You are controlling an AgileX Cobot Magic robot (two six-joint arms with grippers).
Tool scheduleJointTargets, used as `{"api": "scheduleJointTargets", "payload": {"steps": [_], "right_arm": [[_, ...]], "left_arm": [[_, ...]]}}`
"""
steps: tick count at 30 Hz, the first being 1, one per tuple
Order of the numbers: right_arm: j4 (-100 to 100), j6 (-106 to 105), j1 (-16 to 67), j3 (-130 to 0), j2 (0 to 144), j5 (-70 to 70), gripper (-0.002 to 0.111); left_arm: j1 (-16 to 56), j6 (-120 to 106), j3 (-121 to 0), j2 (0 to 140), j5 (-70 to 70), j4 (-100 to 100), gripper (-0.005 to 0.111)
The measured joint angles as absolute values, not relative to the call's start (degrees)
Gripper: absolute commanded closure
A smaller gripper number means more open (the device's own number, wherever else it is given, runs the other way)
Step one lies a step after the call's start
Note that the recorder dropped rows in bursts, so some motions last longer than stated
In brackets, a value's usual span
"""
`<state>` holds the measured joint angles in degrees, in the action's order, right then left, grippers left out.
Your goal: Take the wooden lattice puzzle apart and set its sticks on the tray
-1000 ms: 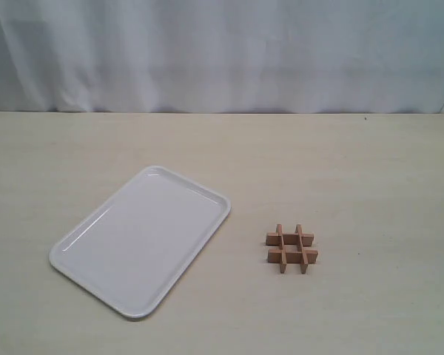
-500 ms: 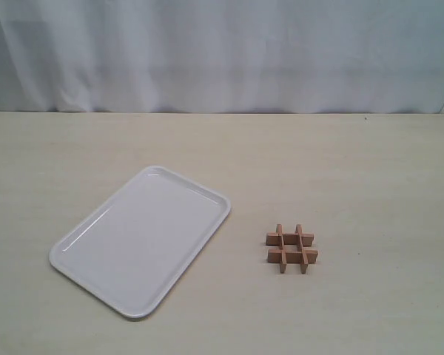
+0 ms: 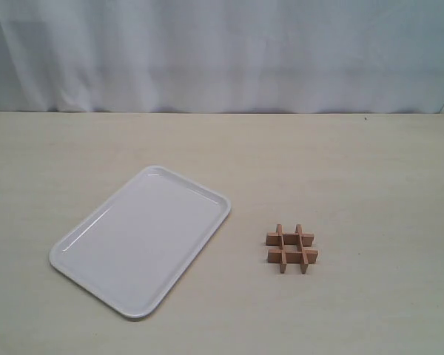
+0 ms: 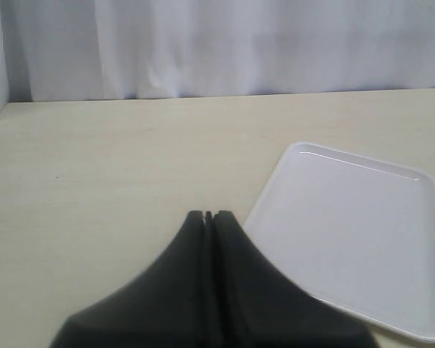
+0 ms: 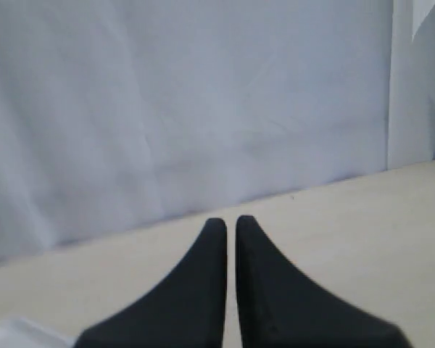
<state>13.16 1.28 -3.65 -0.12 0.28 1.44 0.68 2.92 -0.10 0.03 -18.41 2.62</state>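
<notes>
The wooden lattice puzzle (image 3: 291,248) lies whole on the table right of centre, its sticks interlocked in a hash shape. The white tray (image 3: 81,244) rests to its left, lying at a slant with nothing on it; it also shows in the left wrist view as the tray (image 4: 420,239). Neither arm appears in the exterior view. My left gripper (image 4: 208,215) is shut with nothing in it, hovering beside the tray's edge. My right gripper (image 5: 230,221) is shut with only a thin slit between its black fingers, holding nothing; the puzzle is out of its view.
A pale wooden tabletop (image 3: 355,163) spreads around both objects. A white curtain (image 3: 222,52) hangs along the far edge of the table.
</notes>
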Motion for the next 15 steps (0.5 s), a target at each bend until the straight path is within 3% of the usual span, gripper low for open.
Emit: {"api": "scheduleJointTargets", "payload": {"steps": [7, 15], "right_arm": [[34.51, 1.28, -3.65, -0.12, 0.28, -8.50, 0.104], [30.29, 0.62, -3.65, -2.05, 0.28, -0.94, 0.104]], "left_arm": [[0.68, 2.92, -0.10, 0.03, -18.41, 2.62, 0.107], [0.68, 2.92, -0.10, 0.03, -18.41, 2.62, 0.107]]}}
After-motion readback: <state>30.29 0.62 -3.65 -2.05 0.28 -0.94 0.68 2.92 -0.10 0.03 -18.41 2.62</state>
